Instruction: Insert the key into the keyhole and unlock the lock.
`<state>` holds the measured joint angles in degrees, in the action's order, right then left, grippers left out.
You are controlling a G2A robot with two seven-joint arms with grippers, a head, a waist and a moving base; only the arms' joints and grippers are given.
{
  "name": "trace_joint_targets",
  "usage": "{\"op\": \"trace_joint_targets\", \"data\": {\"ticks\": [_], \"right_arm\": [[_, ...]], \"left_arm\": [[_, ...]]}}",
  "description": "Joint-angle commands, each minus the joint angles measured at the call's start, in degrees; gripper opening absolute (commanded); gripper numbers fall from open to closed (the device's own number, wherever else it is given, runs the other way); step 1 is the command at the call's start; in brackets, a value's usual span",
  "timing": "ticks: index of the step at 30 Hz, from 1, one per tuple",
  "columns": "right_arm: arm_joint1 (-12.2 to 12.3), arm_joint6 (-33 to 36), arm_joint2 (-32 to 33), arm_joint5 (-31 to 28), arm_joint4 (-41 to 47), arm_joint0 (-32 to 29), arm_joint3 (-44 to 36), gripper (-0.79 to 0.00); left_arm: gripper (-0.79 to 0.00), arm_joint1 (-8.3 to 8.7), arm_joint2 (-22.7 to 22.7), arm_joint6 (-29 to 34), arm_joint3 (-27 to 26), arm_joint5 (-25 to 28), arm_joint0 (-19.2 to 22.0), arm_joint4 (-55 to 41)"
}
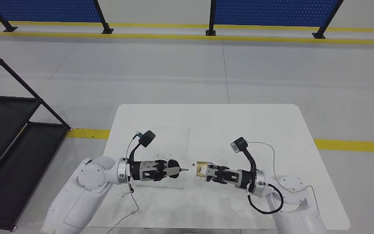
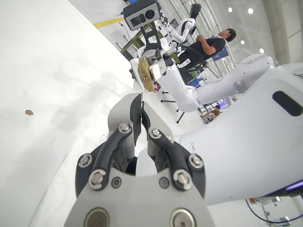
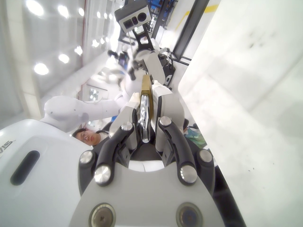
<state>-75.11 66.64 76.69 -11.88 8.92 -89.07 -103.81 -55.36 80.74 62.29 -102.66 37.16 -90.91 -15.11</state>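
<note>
Key pinched edge-on in my left gripper, its tip just short of the padlock, not touching. Beyond the padlock, my right gripper clamps its brass body above the table. Insertion and the turn remain, I judge.

Hall seen from above: white table set on pale grey floor.
Yellow lines are marked on the floor beyond the table and level with it. Blue panels on black feet are lined up along the far line. A black rack is parked left of the table. Round ceiling lights are lit.
</note>
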Motion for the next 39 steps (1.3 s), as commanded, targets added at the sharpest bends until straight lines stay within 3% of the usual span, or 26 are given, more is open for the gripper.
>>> {"op": "trace_joint_targets", "data": {"ticks": [1,39], "right_arm": [[0.02,-0.08,-0.01,0.03,0.02,0.01,0.03,-0.785],[0.14,-1.84,-0.5,0.09,-0.26,-0.12,-0.26,-0.785]], "left_arm": [[-0.785,0.04,-0.05,-0.03,-0.03,-0.13,0.0,0.0],[-0.785,0.33,-1.69,-2.05,0.75,-2.54,-0.75,-4.7]]}}
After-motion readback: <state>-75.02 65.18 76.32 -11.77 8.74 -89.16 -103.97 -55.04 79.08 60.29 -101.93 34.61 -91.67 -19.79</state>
